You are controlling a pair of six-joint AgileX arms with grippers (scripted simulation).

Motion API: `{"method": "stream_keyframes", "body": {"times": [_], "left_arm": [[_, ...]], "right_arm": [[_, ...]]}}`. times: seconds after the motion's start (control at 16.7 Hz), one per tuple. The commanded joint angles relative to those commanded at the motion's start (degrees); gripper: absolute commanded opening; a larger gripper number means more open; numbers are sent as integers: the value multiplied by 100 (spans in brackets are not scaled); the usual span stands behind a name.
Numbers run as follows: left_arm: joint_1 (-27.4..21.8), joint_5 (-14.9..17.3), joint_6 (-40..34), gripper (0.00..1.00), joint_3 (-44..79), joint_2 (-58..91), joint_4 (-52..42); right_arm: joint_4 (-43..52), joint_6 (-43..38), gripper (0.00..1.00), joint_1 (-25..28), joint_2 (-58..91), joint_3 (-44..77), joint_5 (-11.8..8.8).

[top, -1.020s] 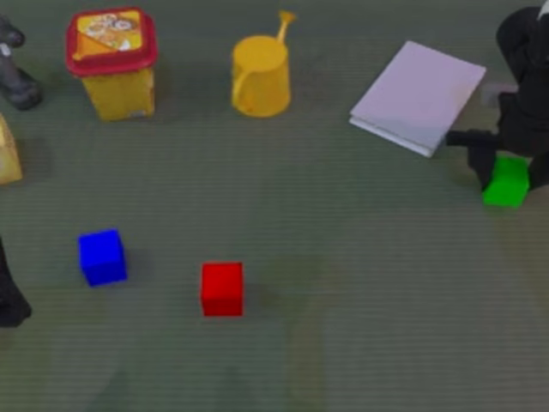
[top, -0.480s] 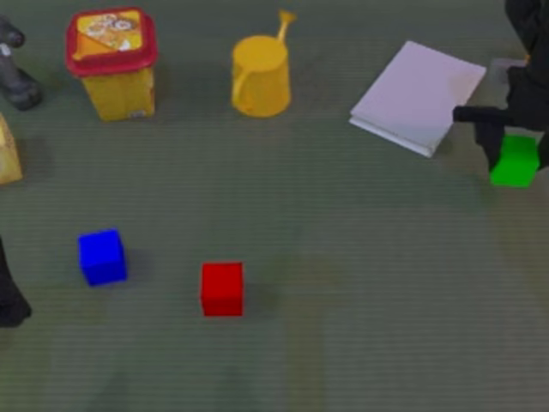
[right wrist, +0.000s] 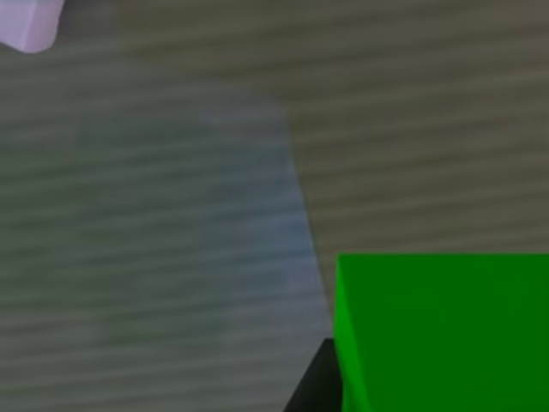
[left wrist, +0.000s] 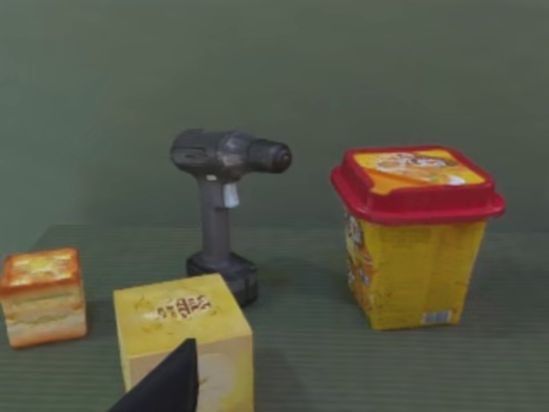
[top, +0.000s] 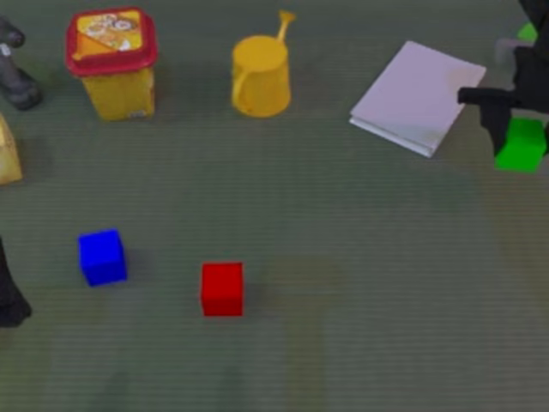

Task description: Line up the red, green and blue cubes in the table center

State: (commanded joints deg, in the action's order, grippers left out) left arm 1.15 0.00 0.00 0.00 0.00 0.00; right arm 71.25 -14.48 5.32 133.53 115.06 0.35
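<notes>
Your right gripper (top: 513, 129) has its jaws clamped on the green cube (top: 520, 144), just right of the book (top: 419, 97); the red cube (top: 222, 288) lies far down-left of it.

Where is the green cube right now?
In the top view the green cube sits at the table's far right edge, held in the right gripper, just right of the white book, far from the red cube.
</notes>
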Motion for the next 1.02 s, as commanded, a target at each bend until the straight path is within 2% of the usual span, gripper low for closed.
{"method": "stream_keyframes", "body": {"times": [0.12, 0.24, 0.72, 0.84, 1.02], "left_arm": [[0, 0, 0, 100, 0, 0, 0], [0, 0, 0, 100, 0, 0, 0], [0, 0, 0, 100, 0, 0, 0], [0, 0, 0, 100, 0, 0, 0], [0, 0, 0, 100, 0, 0, 0]], "right_arm": [[2, -176, 0, 201, -33, -33, 1], [-3, -536, 0, 639, -118, -125, 4], [-60, -2634, 0, 3445, -717, -843, 0], [-94, -2987, 0, 3838, -856, -976, 6], [-117, -3132, 0, 3989, -927, -1039, 11]]}}
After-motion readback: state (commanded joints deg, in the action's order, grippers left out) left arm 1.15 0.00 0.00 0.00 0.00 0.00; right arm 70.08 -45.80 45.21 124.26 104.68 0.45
